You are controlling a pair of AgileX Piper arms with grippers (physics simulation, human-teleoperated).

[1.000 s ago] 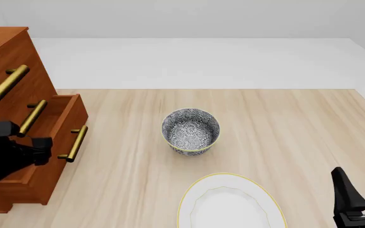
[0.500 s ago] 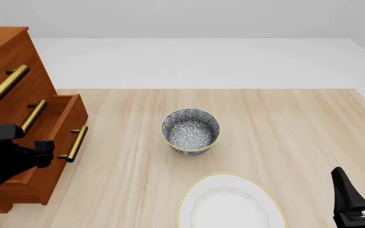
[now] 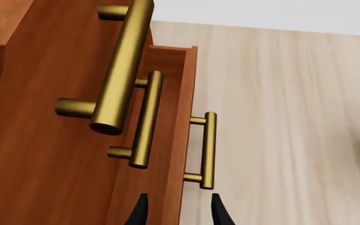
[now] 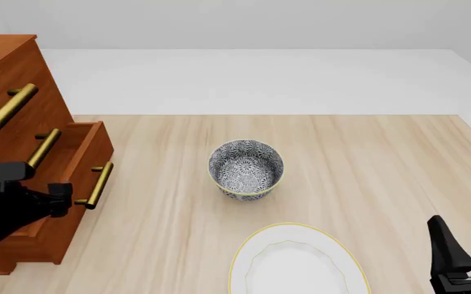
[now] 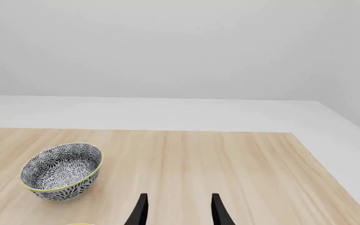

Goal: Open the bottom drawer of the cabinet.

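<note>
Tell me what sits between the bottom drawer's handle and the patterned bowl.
Nothing: the front view shows bare wooden tabletop between the handle and the bowl.

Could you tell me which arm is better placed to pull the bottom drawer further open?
The left. Its gripper sits open right beside the bottom drawer's handle, with the fingers just short of the bar. The right gripper is across the table, past the bowl.
</note>
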